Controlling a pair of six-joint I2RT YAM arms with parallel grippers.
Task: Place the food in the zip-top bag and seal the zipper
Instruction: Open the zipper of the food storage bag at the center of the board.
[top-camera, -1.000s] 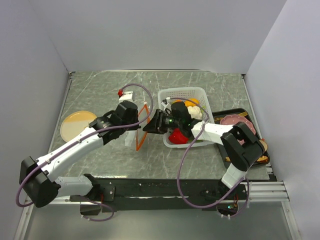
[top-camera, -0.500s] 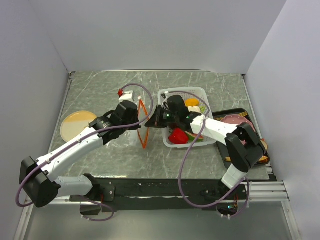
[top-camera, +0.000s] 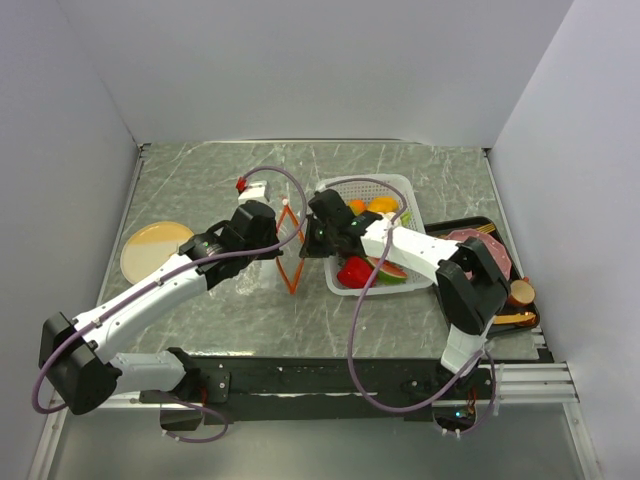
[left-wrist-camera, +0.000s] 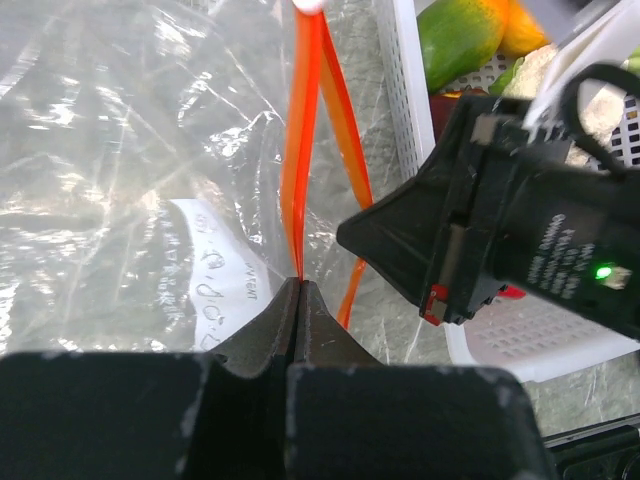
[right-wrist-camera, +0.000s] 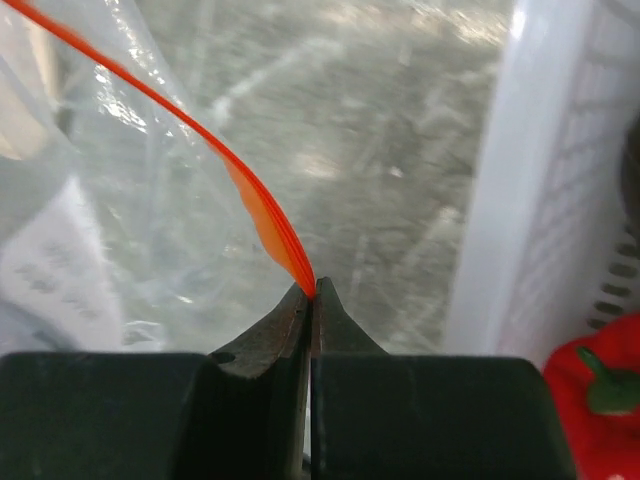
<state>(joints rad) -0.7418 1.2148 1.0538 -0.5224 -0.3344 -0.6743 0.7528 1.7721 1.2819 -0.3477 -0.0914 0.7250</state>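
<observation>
My left arm (top-camera: 150, 290) and right arm (top-camera: 420, 258): white link shells, black joint housings, one mauve cable (top-camera: 272, 170) each. My left gripper (left-wrist-camera: 297, 285) and right gripper (right-wrist-camera: 313, 292): matte black wedge fingers (left-wrist-camera: 265, 332). On the right wrist housing (left-wrist-camera: 540, 240): white lettering, green LED (left-wrist-camera: 602, 272).

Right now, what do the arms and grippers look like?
The left arm and right arm have white links, black joints and looping purple cables. The left gripper and right gripper are black with tapered fingers; the right one's body bears white lettering and a green light.

Clear crinkly zip-top bag (left-wrist-camera: 120, 150), orange-red zipper (left-wrist-camera: 300, 150) parted, mouth open, toy food (top-camera: 357, 271) outside it
</observation>
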